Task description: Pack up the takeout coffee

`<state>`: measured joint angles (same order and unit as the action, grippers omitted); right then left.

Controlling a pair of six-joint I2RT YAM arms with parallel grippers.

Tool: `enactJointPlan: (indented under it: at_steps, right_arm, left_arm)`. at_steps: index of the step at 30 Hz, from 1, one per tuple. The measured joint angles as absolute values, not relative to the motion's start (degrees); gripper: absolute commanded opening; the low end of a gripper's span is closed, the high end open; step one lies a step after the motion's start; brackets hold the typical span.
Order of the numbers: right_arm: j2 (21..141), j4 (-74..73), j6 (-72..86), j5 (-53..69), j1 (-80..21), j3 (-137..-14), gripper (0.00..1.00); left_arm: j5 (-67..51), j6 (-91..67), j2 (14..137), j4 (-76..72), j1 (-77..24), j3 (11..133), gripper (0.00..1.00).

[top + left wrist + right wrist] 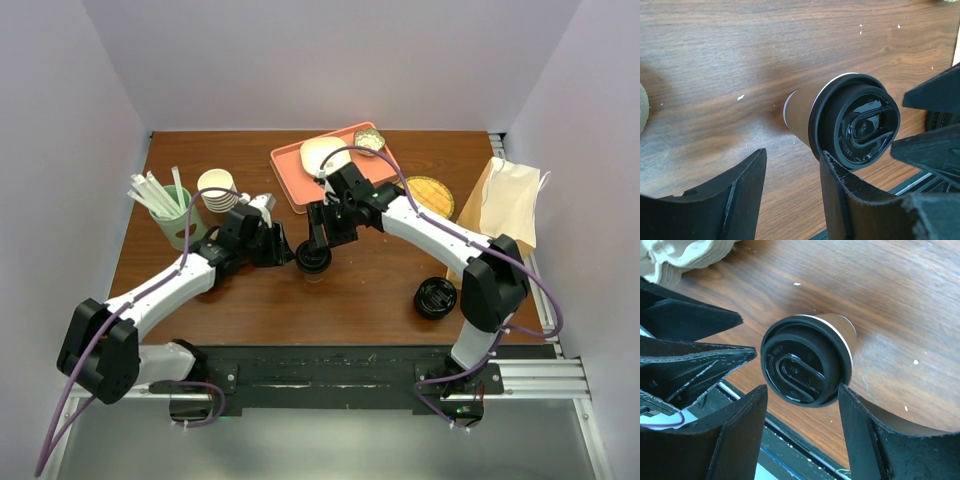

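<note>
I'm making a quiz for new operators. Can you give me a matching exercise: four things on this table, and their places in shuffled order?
1 small brown paper cup with round black plastic lid
2 flat brown paper bag
3 stack of lidless cream paper cups
4 squat round black plastic piece

A rear left, beside the green straw holder
B centre of the wooden table
C right edge
D near right

Pairs: 1-B, 2-C, 3-A, 4-D
</note>
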<state>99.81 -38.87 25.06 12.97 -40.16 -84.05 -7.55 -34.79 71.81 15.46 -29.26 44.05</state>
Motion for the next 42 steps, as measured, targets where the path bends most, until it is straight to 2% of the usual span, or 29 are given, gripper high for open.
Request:
enactJointPlan:
  at_steps: [10,17,23,35,42]
  right_arm:
    - [102.06,-35.57,22.39,15.88,-38.65,-81.80,0.52]
    - [102.00,-33.23,21.80,17.30,-38.20,-78.72,0.51]
    - [102.00,-32.80,21.71,17.61,-38.11,-78.52,0.41]
    - [100.09,-25.82,21.63,19.97,-37.56,-73.41,0.40]
    - [100.07,-25.21,21.47,20.62,-37.47,-73.12,0.40]
  left_arm:
    - [-8.14,-34.72,74.41,12.93,-29.26,44.05,0.47]
    - [-7.88,-34.72,74.67,12.60,-29.26,44.03,0.47]
    - [-7.88,-34.68,74.67,12.78,-29.26,44.10,0.47]
    - [-5.52,-30.33,77.03,22.13,-29.26,53.74,0.53]
    - [-10.61,-29.02,77.01,20.36,-29.26,53.76,0.54]
